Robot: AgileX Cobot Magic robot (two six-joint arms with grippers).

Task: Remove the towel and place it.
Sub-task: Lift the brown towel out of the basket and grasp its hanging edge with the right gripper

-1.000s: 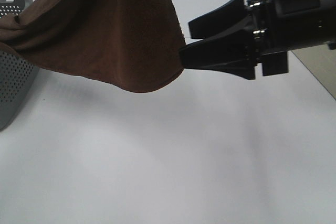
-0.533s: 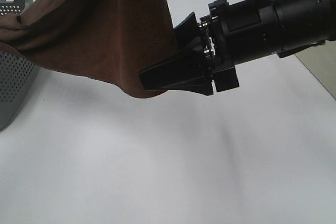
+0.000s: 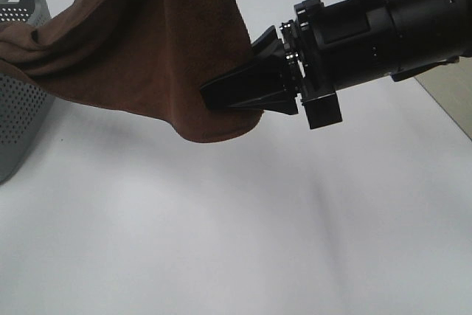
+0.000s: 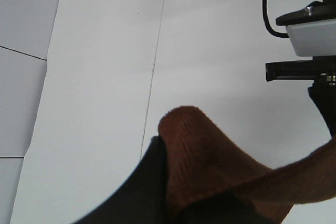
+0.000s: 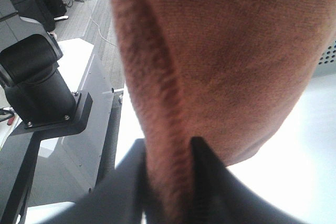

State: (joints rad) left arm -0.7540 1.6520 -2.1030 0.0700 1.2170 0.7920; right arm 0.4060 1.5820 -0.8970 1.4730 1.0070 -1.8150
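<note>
Left gripper (image 4: 177, 199) is clamped on a fold of the towel (image 4: 210, 156): its wrist view shows one black finger (image 4: 149, 182) pressed against the brown terry, and the cloth bulges up out of the grip in a rounded hump. This gripper is outside the high view, where the cloth simply runs off the top edge, up and to the right of the basket (image 3: 18, 116).

That grey perforated basket stands at the far left of the white table (image 3: 221, 241). One end of the towel lies bunched over the basket's rim. From there the cloth climbs to the right, clear of the table, then drops in a broad hanging sheet that ends in a curved lower edge, well to the right of the basket.

On that hanging sheet's lower right part, farthest from the basket, the right gripper (image 3: 221, 98) reaches in sideways from its thick black arm (image 3: 383, 31). Its jaws are pinched together on the cloth. Its wrist view confirms the grasp: a thick seamed edge of towel is sandwiched between the two dark fingers (image 5: 210, 169).
</note>
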